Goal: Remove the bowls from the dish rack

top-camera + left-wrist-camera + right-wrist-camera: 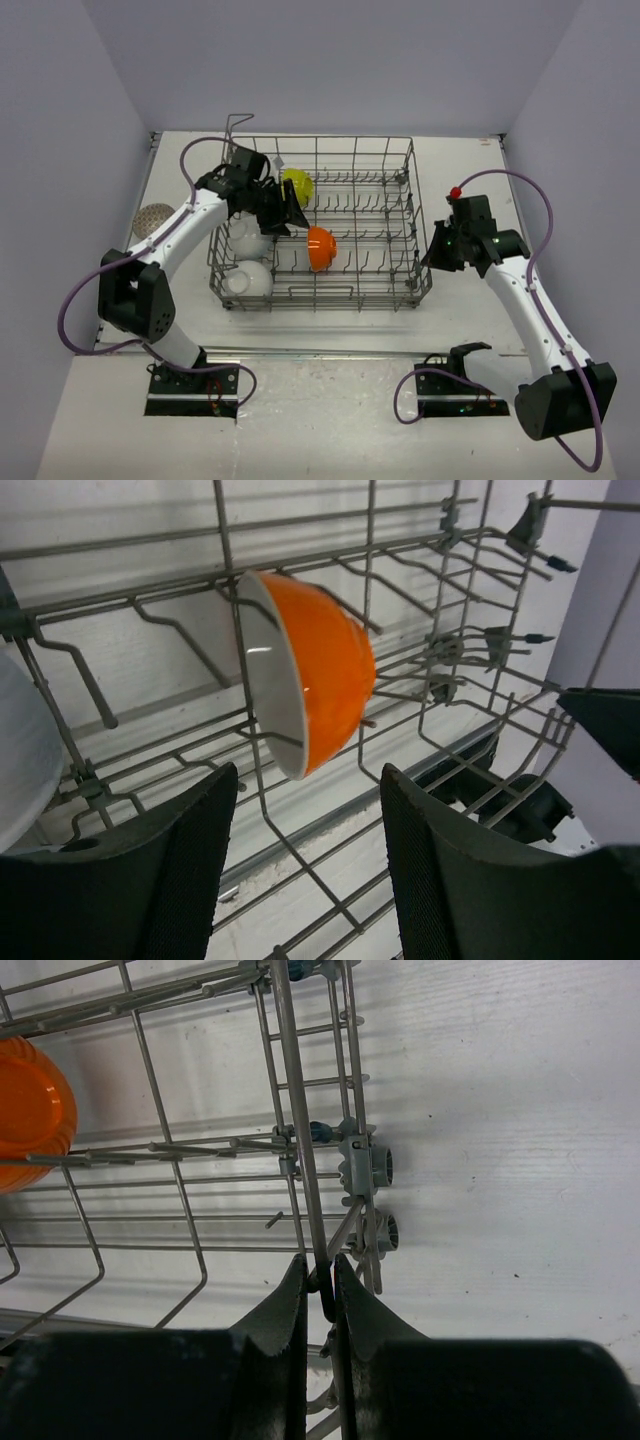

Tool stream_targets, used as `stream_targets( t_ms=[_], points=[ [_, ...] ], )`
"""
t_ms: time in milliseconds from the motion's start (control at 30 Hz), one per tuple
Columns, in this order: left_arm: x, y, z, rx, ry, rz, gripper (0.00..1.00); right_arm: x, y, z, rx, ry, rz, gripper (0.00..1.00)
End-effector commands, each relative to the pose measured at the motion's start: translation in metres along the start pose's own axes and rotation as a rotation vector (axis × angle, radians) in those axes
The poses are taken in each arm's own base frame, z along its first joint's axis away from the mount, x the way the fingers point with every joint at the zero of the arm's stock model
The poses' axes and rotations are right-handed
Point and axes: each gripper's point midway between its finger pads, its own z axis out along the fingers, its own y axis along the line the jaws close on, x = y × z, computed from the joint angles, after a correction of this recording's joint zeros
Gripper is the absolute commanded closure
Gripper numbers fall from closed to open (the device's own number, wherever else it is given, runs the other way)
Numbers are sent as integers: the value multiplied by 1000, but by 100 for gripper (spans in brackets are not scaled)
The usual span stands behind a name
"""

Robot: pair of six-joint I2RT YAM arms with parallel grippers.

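The grey wire dish rack [400, 150] stands mid-table. In it an orange bowl [320, 248] stands on edge between tines, a yellow-green bowl [297, 184] sits at the back left, and white bowls [250, 277] sit at the front left. My left gripper [290, 212] is open inside the rack, left of the orange bowl [310, 670], its fingers [190, 870] apart and empty. My right gripper [432, 255] is shut on the rack's right rim wire [300, 1160], with the orange bowl [30, 1110] at the far left of the right wrist view.
A round tan wicker mat [153, 217] lies at the table's left edge. Grey roller wheels [375, 1170] stick out from the rack's right side. A white bowl's edge [25, 760] shows at the left of the left wrist view. Walls enclose the table on three sides.
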Motion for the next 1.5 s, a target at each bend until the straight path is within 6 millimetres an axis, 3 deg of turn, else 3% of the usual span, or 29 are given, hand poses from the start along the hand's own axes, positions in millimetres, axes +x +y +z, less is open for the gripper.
stream_targets(
  t_ms=[0,233,467,1133,1467],
  points=[
    [20,6,-5,5,26,14,40,-2,5,7,-14,-13,91,100],
    [28,6,8,70,43,10,43,-2,7,7,-22,-13,95,100],
    [24,-16,11,197,41,-13,46,-3,6,6,-17,-15,92,100],
    [21,-13,44,201,84,-39,50,-5,8,6,-25,-16,82,100],
    [24,-20,55,280,85,-60,60,-6,8,5,-24,-15,70,100]
  ],
)
